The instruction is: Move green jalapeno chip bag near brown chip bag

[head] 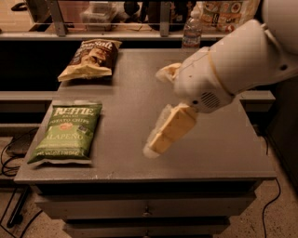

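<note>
The green jalapeno chip bag lies flat at the front left of the grey table top, its white lettering facing up. The brown chip bag lies at the back left, dark brown with a tan lower end. The two bags are apart, with bare table between them. My gripper hangs over the middle front of the table, to the right of the green bag and well apart from it. It holds nothing that I can see.
A clear water bottle stands at the table's back edge. A shelf with boxes and containers runs behind the table. Drawers sit below the front edge. Cables lie on the floor at the left.
</note>
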### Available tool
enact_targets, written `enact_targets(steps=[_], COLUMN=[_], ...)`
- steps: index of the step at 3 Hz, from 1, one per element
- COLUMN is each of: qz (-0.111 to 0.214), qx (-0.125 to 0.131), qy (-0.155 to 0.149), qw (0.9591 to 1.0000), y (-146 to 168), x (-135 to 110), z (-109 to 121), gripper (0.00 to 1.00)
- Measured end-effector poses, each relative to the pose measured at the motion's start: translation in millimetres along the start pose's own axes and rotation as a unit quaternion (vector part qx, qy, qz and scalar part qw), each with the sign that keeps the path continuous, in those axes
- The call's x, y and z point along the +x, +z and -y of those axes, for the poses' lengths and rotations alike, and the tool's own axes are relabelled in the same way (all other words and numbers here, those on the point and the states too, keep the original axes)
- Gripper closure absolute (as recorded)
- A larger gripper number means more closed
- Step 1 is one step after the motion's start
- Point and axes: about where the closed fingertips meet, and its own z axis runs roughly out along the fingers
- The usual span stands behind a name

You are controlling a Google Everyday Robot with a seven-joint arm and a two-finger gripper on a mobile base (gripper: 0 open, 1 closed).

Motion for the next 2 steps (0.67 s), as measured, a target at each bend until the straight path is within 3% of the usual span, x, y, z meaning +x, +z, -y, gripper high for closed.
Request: enact_targets(steps=[2], qz=[0.034], qx=[-0.011], qy=[0.058], qw=[0.9977], y=[72], x=[-18], z=[-8], gripper=[0.00])
